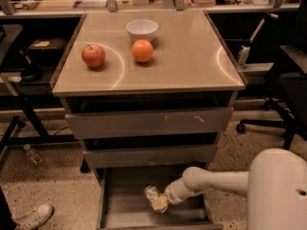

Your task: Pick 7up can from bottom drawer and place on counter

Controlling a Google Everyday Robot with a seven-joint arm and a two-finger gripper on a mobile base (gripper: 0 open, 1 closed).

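Note:
The bottom drawer point(110, 205) is pulled open at the foot of the grey cabinet. The 7up can point(150, 193), small and silvery, is inside it near the middle. My gripper point(159, 203) reaches down into the drawer from the right and is right against the can, just below and right of it. My white arm point(216, 181) runs from the lower right corner. The beige counter point(192, 56) tops the cabinet.
On the counter are a red apple point(93, 56), an orange point(142, 51) and a white bowl point(142, 29). Two shallower drawers point(148, 123) are slightly open above. An office chair point(288, 80) stands at the right, a plastic bottle point(33, 155) and a shoe point(31, 217) lie on the floor at the left.

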